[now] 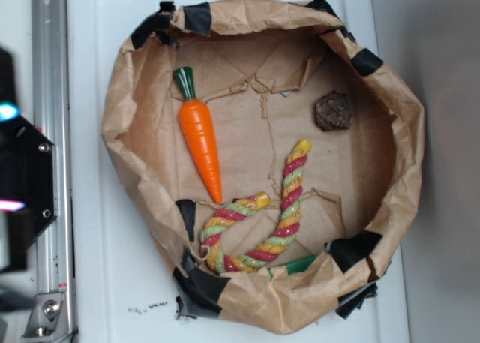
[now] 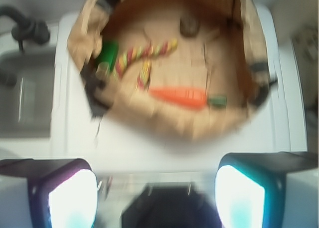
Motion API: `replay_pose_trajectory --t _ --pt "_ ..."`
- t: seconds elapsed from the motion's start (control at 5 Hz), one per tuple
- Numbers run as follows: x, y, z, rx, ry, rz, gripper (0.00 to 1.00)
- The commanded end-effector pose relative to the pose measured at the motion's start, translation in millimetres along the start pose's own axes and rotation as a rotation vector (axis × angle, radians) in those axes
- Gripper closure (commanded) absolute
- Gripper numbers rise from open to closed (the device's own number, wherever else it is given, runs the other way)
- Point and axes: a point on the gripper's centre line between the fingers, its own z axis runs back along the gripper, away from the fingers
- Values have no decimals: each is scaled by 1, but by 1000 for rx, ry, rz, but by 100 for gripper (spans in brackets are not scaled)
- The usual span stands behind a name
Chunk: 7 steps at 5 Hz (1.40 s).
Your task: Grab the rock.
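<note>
The rock (image 1: 333,110) is a small dark brown rough lump lying in the upper right of the brown paper bowl (image 1: 390,95). In the wrist view the rock (image 2: 188,25) shows blurred at the far side of the bowl. My gripper (image 2: 155,188) is open and empty, its two glowing fingers (image 2: 72,198) wide apart at the bottom of the wrist view, over the white surface well short of the bowl. In the exterior view only a dark part of the arm (image 1: 22,178) shows at the left edge.
An orange carrot (image 1: 201,142) with a green top lies left in the bowl. A striped rope toy (image 1: 262,223) curls at the bottom. A green item (image 1: 296,266) peeks under the rim. A metal rail (image 1: 49,163) runs along the left.
</note>
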Motion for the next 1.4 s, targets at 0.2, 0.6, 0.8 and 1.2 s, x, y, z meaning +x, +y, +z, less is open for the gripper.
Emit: replay_pose_trajectory --t 0.2,0.6,0.8,1.2 --pt "99 34 -136 -66 90 -26 0" --pt "90 26 -151 -67 211 76 0" --pt "90 26 -151 -67 211 76 0" --pt "93 40 -188 69 -22 -28 0"
